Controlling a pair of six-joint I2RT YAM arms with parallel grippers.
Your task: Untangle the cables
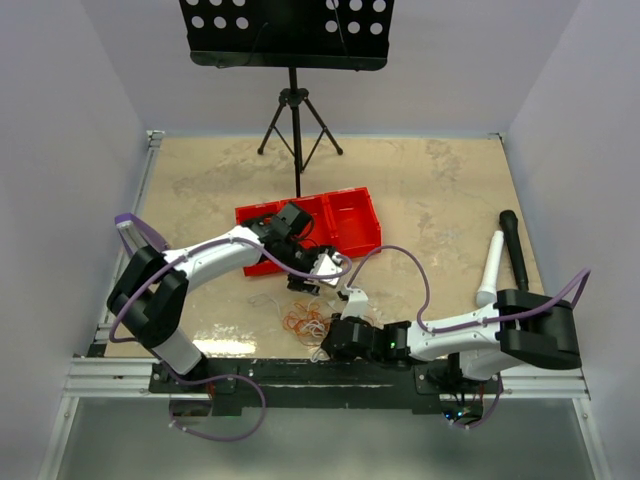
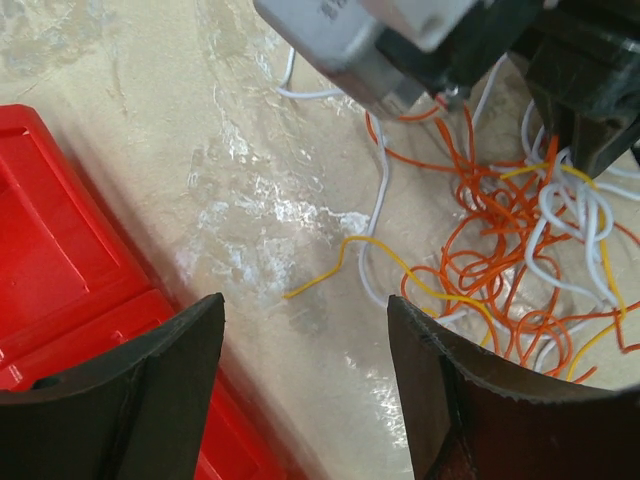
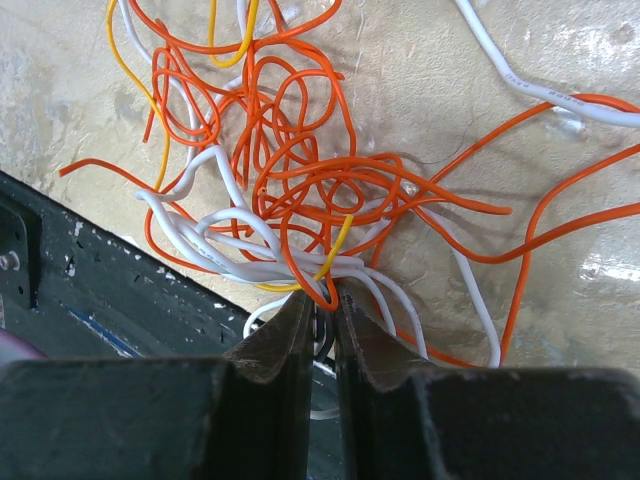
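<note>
Right gripper point(image 3: 320, 305): we see its jaws pinched almost together on white and orange strands at the near edge of the cables point(image 3: 300, 190).
Cables: we find the clump lying on the table point(image 3: 450, 80) just ahead of those fingertips, with orange loops knotted among white and a few yellow strands.
Left gripper point(image 2: 305, 370): jaws spread wide with nothing between them, hovering over bare tabletop; we see the clump ahead and to its right.
Red bin point(image 2: 60, 270): just to the Left gripper's left, on the table.
Black stand point(image 1: 288, 40): far beyond both grippers.
</note>
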